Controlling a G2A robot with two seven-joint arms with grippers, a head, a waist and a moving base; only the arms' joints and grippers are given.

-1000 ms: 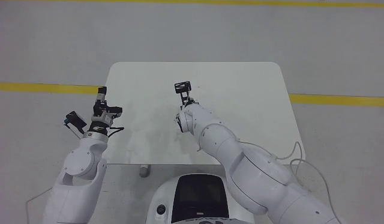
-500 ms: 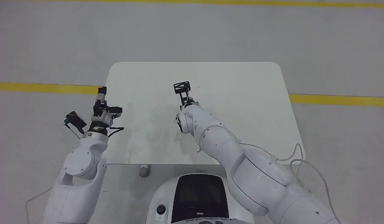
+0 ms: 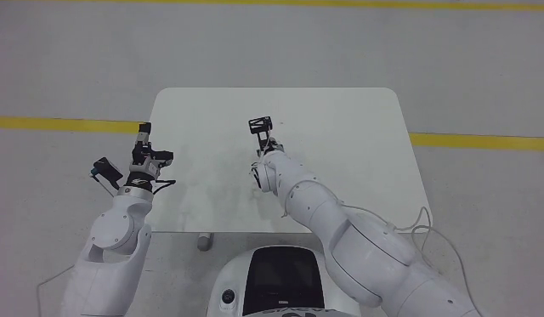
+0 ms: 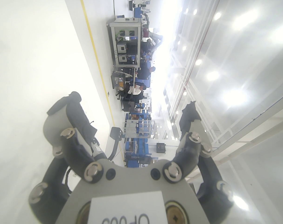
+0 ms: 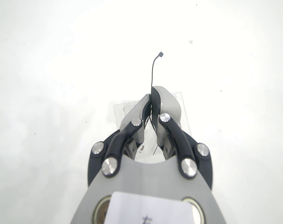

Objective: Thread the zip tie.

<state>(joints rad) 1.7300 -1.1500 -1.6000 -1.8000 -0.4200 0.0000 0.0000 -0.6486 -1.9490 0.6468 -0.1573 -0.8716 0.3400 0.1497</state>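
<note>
From the top, the left gripper [image 3: 151,145] hung at the left edge of the white rounded table [image 3: 340,121], the right gripper [image 3: 259,125] over its middle. Left wrist cam: the fingers [image 4: 71,117] were spread wide, nothing between them. Right wrist cam: the pads [image 5: 155,101] were squeezed tight on a thin black plastic zip tie [image 5: 152,71], its head end poking past the tips, above a clear plastic block [image 5: 181,97].

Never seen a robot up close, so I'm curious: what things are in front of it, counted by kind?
Black zip tie: 1
Clear plastic piece: 1
White table: 1
Total: 3
</note>
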